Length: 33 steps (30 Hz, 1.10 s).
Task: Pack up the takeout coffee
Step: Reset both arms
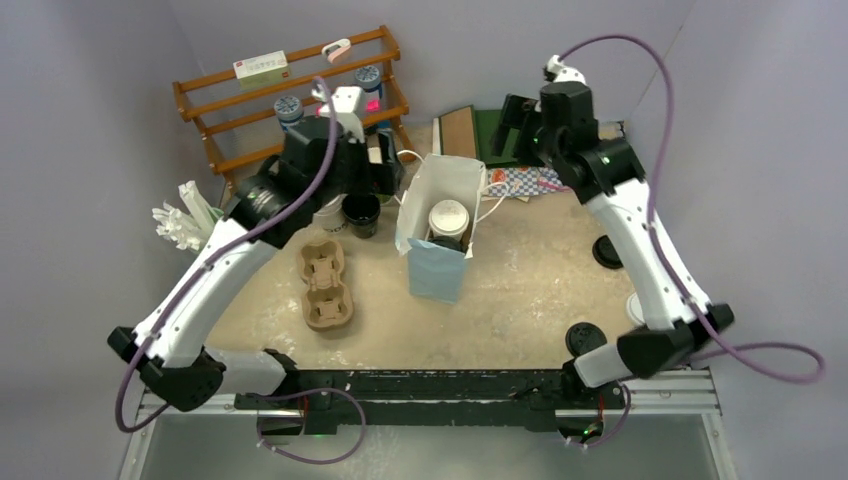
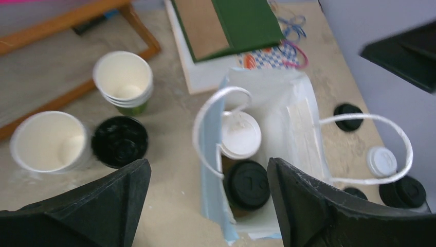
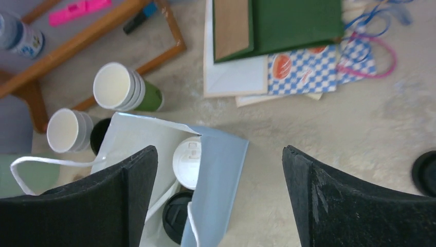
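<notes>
White-lid cup (image 2: 240,135) and black-lid cup (image 2: 248,184) both sit in the blue bag (image 3: 218,175) mid-table, left gripper (image 2: 206,170) at its 10 o'clock and right gripper (image 3: 220,154) at its 2, both wide and empty; risk: a finger snags a handle loop (image 2: 360,118) and tips the bag.

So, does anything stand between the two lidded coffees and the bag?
Nothing visible does: the white-lidded cup and the black-lidded cup already sit side by side inside the open bag. The left gripper and right gripper are open, holding nothing.

A lab test booth: plain grey walls (image 1: 90,100) enclose a robot-arm table (image 1: 520,300).
</notes>
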Each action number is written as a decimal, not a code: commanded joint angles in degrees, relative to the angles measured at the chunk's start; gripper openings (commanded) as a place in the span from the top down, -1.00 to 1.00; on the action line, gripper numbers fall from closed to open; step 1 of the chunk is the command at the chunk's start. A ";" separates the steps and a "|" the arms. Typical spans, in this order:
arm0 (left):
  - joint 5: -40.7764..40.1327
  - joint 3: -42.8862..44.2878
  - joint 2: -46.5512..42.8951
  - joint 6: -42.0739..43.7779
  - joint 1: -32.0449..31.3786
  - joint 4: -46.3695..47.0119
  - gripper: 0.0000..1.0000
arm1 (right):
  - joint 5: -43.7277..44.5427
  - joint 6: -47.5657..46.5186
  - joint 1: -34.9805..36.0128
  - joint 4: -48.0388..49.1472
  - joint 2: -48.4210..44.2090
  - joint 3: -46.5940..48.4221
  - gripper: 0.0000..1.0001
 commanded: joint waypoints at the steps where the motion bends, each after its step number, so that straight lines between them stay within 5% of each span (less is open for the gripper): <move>1: -14.08 1.27 -5.57 3.26 3.87 0.20 -0.79 | 12.17 -5.90 -0.17 10.21 -9.85 -7.91 -0.91; 8: -22.23 -22.43 -17.08 -7.65 17.03 9.97 -0.81 | 25.83 -10.18 -0.26 31.46 -29.26 -38.32 -0.94; 14: -14.62 -36.30 -17.44 -5.22 33.38 18.90 -0.81 | 23.63 -4.46 -5.47 28.40 -28.33 -47.46 -0.97; 20: -18.52 -41.10 -11.65 1.01 34.38 28.67 -0.82 | 21.02 -8.34 -7.46 44.73 -23.58 -57.28 -0.97; 23: -19.59 -43.63 -6.61 4.76 34.53 33.10 -0.82 | 16.14 -16.56 -8.39 66.27 -20.60 -66.99 -0.97; 30: -18.69 -58.13 -5.79 20.18 36.26 59.25 -0.88 | 2.57 -21.07 -17.67 83.18 -14.59 -78.04 -0.97; 33: -16.80 -63.48 -4.54 21.44 37.99 66.80 -0.88 | 4.19 -19.91 -18.13 92.41 -11.13 -83.77 -0.96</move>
